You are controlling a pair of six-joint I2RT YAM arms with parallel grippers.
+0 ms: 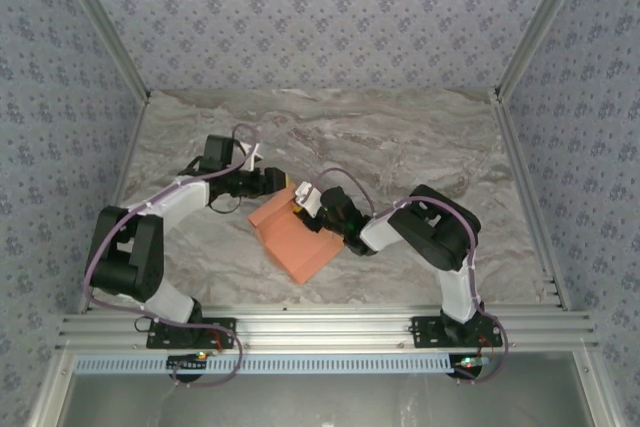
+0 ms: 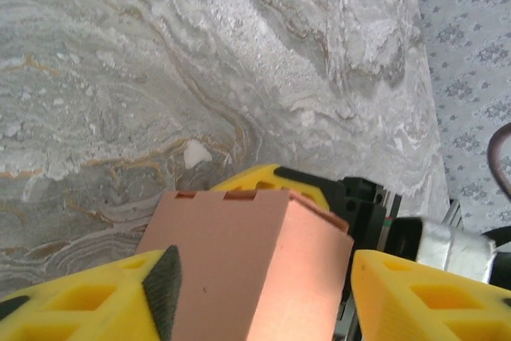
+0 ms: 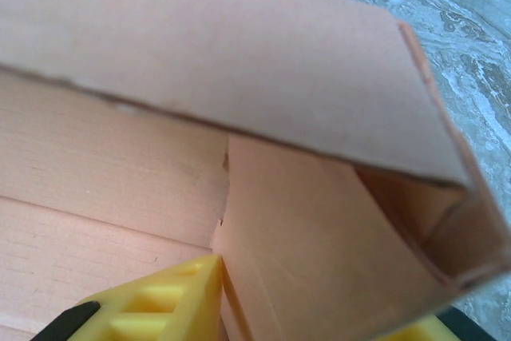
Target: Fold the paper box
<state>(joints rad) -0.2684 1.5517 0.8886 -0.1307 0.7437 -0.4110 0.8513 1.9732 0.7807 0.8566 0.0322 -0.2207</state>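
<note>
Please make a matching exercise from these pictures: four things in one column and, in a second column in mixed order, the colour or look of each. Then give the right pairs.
Things:
1. paper box
2. table
3. back wall
4. left gripper

Colour or look:
A. grey-white marble pattern
B. yellow fingers with dark pads
C. salmon-orange
D. blue-grey with small flowers

Right pairs: 1-C, 2-A, 3-D, 4-B
</note>
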